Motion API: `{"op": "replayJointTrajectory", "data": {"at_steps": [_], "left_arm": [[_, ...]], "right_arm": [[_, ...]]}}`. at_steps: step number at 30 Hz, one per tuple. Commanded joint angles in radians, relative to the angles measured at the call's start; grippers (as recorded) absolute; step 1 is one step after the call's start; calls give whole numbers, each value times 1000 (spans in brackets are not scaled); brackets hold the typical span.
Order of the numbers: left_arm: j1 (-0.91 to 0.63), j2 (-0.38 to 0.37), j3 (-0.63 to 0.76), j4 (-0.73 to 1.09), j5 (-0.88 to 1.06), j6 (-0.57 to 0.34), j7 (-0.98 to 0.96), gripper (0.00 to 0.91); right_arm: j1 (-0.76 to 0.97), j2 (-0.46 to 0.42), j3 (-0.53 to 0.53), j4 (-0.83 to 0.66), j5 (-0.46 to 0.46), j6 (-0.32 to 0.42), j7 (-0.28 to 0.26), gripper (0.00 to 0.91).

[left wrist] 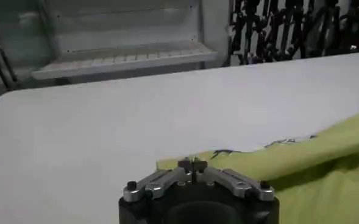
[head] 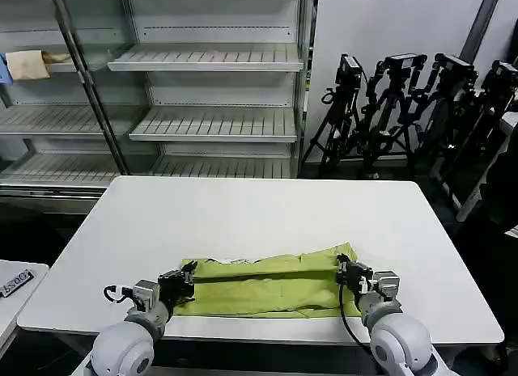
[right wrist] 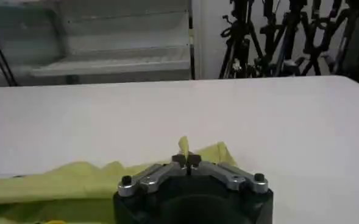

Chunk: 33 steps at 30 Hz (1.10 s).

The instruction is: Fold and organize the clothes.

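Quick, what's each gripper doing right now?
Left gripper: shut on the lime yellow-green soft fabric T-shirt.
Right gripper: shut on the same T-shirt.

T-shirt (left wrist: 325, 164) print mostly folded under

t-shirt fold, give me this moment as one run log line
stage: mid-fold | T-shirt: folded band at table near edge | left gripper: shut on left end | right gripper: shut on right end

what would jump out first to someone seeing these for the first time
The lime T-shirt, folded into a long band across the near edge of the white table. The left pincer pinches one end and the right pincer the other, both shut on fabric. Behind stand bare shelves and black tripods.
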Motion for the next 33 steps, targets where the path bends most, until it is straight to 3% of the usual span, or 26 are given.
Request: {"op": "replayJointTrajectory", "data": {"at_steps": [1, 2, 3, 4, 11, 24, 33], "left_arm": [[16, -5, 0, 6, 26, 1, 5, 907], [15, -6, 0, 6, 27, -2, 4, 907], [15, -8, 0, 6, 29, -4, 5, 907], [15, -10, 0, 3, 29, -6, 5, 907], [42, -53, -41, -43, 43, -72, -34, 907], [199, -241, -114, -58, 51, -148, -98, 907], [202, -267, -79, -12, 88, -167, -91, 907]], "right_arm": [[-28, 8, 2, 4, -21, -19, -5, 584], [-31, 8, -1, 10, -32, -23, -13, 796], [-33, 8, -2, 15, -40, -23, -16, 796], [-36, 10, -2, 21, -47, -23, -17, 907], [-94, 12, 36, 91, -91, 0, -25, 907], [-234, 33, 100, 173, -154, 54, -29, 907], [-249, 36, 97, 180, -163, 61, -27, 907]]}}
